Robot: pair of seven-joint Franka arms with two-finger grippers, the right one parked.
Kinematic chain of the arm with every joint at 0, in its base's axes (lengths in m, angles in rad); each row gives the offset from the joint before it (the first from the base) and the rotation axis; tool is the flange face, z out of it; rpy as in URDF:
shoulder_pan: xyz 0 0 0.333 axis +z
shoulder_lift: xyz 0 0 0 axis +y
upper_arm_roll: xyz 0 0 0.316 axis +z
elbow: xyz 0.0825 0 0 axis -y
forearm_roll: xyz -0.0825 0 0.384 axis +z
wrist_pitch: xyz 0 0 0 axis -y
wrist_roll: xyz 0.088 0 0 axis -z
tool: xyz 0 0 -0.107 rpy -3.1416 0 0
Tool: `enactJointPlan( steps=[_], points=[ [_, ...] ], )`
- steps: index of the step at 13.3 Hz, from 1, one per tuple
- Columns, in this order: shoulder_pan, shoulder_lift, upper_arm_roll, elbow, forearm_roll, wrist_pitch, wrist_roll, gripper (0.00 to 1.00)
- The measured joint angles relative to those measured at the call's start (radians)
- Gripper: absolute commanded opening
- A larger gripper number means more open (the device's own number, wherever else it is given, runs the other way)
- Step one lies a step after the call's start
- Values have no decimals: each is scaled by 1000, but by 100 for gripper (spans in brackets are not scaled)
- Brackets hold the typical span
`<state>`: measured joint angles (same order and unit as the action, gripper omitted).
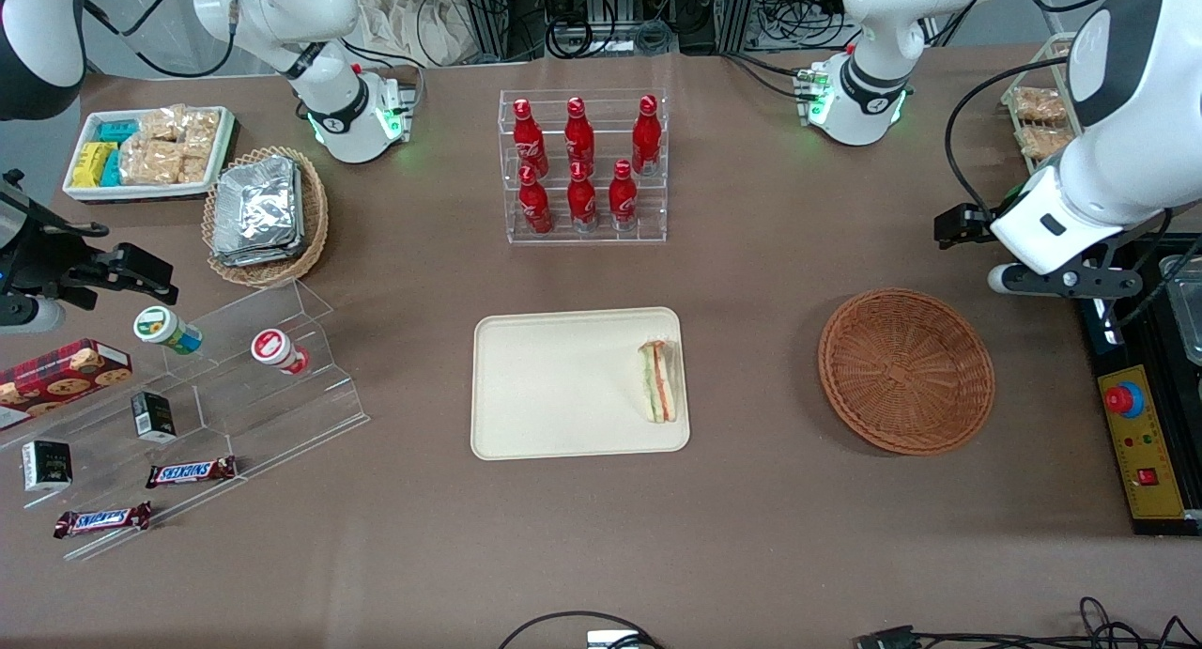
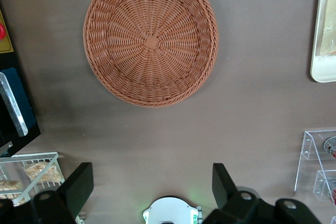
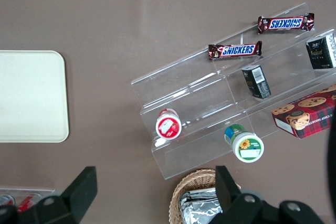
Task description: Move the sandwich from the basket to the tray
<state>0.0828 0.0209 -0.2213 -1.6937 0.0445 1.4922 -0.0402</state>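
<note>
One sandwich: the only sandwich (image 1: 658,380) lies flat on the tray (image 1: 563,386), tight against the tray edge that faces the basket (image 1: 906,370); it is out of the basket, which holds nothing.
Risk, edge: the wedge sits so near the low rim that a nudge from that side could, I judge, tip it over the rim onto the desk (image 1: 751,517); the clear wrap looks slippery enough to help it slide.
Risk, cause: the likeliest cause would be the arm sweeping low across the tray; as it stands now, well clear, that danger looks small.
Risk, task: little is left to spoil, since the placing looks done.
Long axis: it runs from the end nearer the front camera to the end farther from it, about parallel with the tray's short side.
Pointing: the wedge narrows slightly toward the end nearer the front camera, and its orange-red and green layers run along its length.
Tray: in the middle of the desk, otherwise bare, with the rack of red bottles (image 1: 582,165) farther from the front camera.
Basket: beside the tray, toward the working arm's end of the desk, apart from it.
Claw: the claw (image 2: 152,184) hangs high above the desk near the basket, fingers spread wide apart, gripping nothing.
</note>
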Motion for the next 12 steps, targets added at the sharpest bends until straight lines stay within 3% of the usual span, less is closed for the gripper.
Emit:
enactJointPlan(
  steps=[3, 12],
  points=[
    [-120, 0, 109, -1, -1, 5, 0, 100],
    [-132, 0, 125, -3, -1, 14, 0, 100]
  ],
)
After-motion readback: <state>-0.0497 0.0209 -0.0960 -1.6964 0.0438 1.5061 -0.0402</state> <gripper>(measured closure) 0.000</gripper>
